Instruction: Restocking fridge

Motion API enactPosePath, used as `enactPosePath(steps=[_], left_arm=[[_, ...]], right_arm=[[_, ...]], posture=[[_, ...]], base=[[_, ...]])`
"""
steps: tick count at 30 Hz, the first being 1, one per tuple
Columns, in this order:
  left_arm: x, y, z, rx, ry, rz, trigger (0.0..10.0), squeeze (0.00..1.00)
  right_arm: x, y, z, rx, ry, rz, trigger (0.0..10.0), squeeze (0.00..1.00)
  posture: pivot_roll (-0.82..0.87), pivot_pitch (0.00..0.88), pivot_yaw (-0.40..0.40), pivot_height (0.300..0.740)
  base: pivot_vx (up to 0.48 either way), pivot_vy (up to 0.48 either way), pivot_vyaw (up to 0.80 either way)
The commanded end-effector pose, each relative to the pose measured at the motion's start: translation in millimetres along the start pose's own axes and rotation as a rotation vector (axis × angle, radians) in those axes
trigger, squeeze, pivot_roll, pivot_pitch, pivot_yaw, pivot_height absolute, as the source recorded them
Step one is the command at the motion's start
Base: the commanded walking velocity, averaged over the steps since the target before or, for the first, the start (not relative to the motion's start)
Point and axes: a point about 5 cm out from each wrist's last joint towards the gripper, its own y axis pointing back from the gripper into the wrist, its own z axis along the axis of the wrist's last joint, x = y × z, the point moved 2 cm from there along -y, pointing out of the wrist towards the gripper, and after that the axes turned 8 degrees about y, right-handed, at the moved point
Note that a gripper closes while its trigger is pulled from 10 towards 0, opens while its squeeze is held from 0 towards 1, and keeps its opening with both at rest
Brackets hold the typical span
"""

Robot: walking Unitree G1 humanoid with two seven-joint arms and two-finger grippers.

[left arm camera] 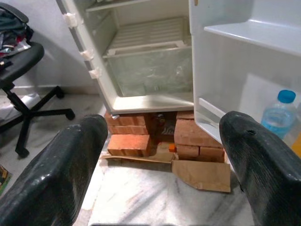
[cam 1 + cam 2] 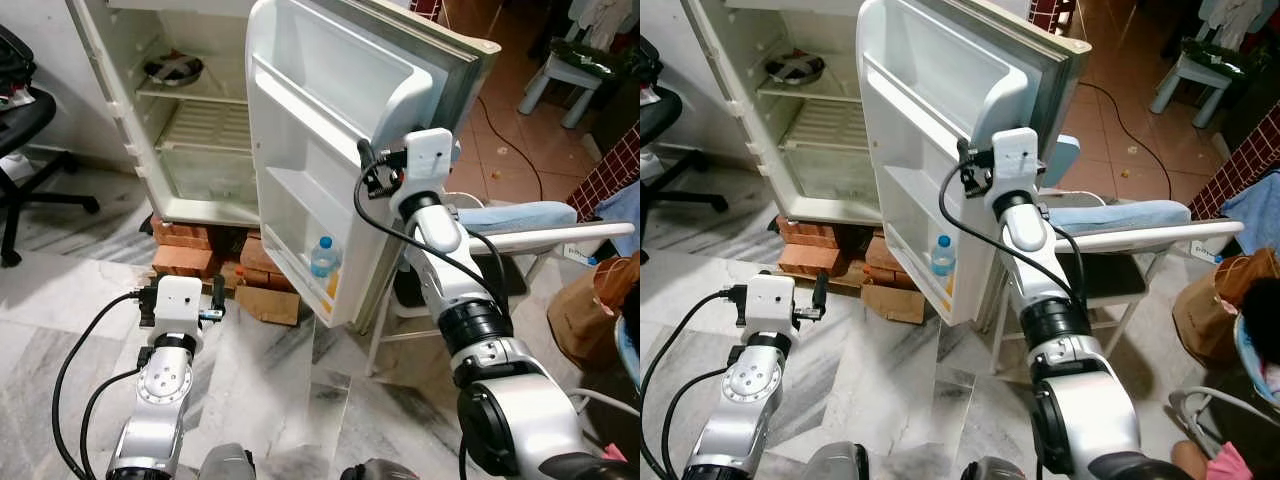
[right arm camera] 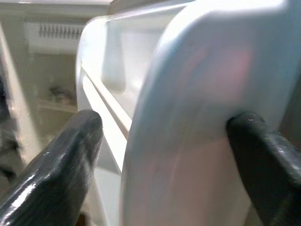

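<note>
Nearest the camera, the left gripper [image 1: 160, 155] hovers low over the marble floor [image 2: 270, 400] with its fingers [image 1: 56, 174] spread wide and nothing between them, facing the stacked bricks [image 1: 129, 141] under the fridge [image 2: 190, 130]. Higher up, the right gripper [image 3: 164, 141] straddles the outer edge of the open fridge door [image 2: 330, 130], one finger on each side of the white edge, set wide around it. A water bottle [image 2: 323, 257] with a blue cap stands in the door's bottom shelf, near its outer corner. Inside the fridge, a dark dish [image 2: 173, 69] sits on an upper shelf. An office chair [image 2: 25, 150] stands to the left.
</note>
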Motion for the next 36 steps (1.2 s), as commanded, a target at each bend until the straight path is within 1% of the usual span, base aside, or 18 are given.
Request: enactPosePath(steps=[1,3,4,6,10,13,14,18,19,20,21,23,25,26,27,28,31,36], left_arm=[[-3.1,0.3,1.8,-0.002,-0.007,-0.01,10.0,0.0],[-4.4,-1.5,2.9,-0.005,-0.007,-0.015,10.0,0.0],[-4.8,-2.7,3.7,-0.008,-0.008,-0.016,10.0,0.0],[-4.8,-4.2,4.6,-0.011,-0.01,-0.017,10.0,0.0],[-3.7,-5.9,6.0,-0.016,-0.012,-0.015,10.0,0.0],[-2.8,-5.2,5.8,-0.017,-0.014,-0.014,10.0,0.0],[-2.4,-4.7,5.4,-0.017,-0.016,-0.013,10.0,0.0],[-1.7,-3.8,3.4,-0.012,-0.019,-0.012,10.0,0.0],[-1.7,-3.8,3.4,-0.012,-0.019,-0.012,10.0,0.0],[-2.2,-4.8,3.3,-0.011,-0.019,-0.012,10.0,0.0],[-2.5,-5.6,3.3,-0.01,-0.019,-0.013,10.0,0.0],[-2.6,-6.1,3.4,-0.01,-0.018,-0.014,10.0,0.0],[-2.6,-7.2,6.1,-0.02,-0.011,-0.021,10.0,0.0],[-2.1,-6.4,10.7,-0.042,-0.001,-0.034,10.0,0.0],[-2.1,-6.4,10.7,-0.042,-0.001,-0.034,10.0,0.0],[0.2,-3.9,15.3,-0.068,0.007,-0.036,10.0,0.0],[4.0,1.5,22.5,-0.108,0.025,-0.028,10.0,0.0],[2.5,14.8,29.9,-0.164,0.031,-0.074,10.0,0.0]], right_arm=[[34.1,0.4,16.7,-0.07,-0.194,0.242,10.0,0.0],[59.2,13.0,26.9,-0.115,-0.335,0.428,10.0,0.0],[70.2,21.9,31.9,-0.134,-0.379,0.517,10.0,0.0],[82.3,33.7,37.0,-0.148,-0.429,0.616,10.0,0.0],[98.8,65.5,42.8,-0.158,-0.495,0.812,10.0,0.0],[95.9,78.3,33.8,-0.12,-0.49,0.832,10.0,0.0],[92.8,82.0,27.3,-0.09,-0.468,0.821,10.0,0.0],[63.5,84.3,-11.6,0.028,-0.187,0.624,10.0,0.0],[63.5,84.3,-11.6,0.028,-0.187,0.624,10.0,0.0],[46.5,84.6,-24.4,0.068,-0.104,0.534,10.0,0.0],[36.9,85.3,-28.8,0.078,-0.072,0.489,10.0,0.0],[31.5,86.0,-30.7,0.082,-0.058,0.464,10.0,0.0],[17.6,87.7,-36.0,0.103,-0.02,0.377,10.0,0.0],[3.2,90.1,-41.2,0.129,-0.002,0.264,10.0,0.0],[3.2,90.1,-41.2,0.129,-0.002,0.264,10.0,0.0],[-10.8,94.7,-44.4,0.147,0.062,0.149,10.0,0.0],[-27.7,104.7,-47.7,0.161,0.08,0.006,10.0,0.0],[-32.6,129.0,-55.1,0.177,0.079,-0.056,10.0,0.0]], posture=[[0.08,0.049,-0.081,0.74],[0.08,0.048,-0.081,0.74],[0.07,0.046,-0.08,0.74],[0.07,0.045,-0.078,0.74],[0.07,0.044,-0.075,0.74],[0.06,0.044,-0.072,0.74],[0.06,0.045,-0.07,0.74],[0.06,0.046,-0.07,0.74],[0.06,0.046,-0.07,0.74],[0.05,0.048,-0.069,0.74],[0.05,0.048,-0.069,0.74],[0.05,0.048,-0.068,0.74],[0.05,0.049,-0.067,0.74],[0.05,0.05,-0.066,0.74],[0.05,0.05,-0.066,0.74],[0.05,0.05,-0.067,0.74],[0.05,0.046,-0.066,0.74],[0.04,0.043,-0.063,0.74]], base=[[0.0,0.0,0.0],[0.0,0.0,0.0],[0.0,0.0,0.0],[0.0,0.0,0.0],[0.0,0.0,0.0],[0.0,0.0,0.0],[0.0,0.0,0.0],[0.0,0.0,0.0],[0.0,0.0,0.0],[0.0,0.0,0.0],[0.0,0.0,0.0],[0.0,0.0,0.0],[0.0,0.0,0.0],[0.0,0.0,0.0],[0.0,0.0,0.0],[0.0,0.0,0.0],[0.0,0.0,0.0],[0.112,0.0,0.0]])
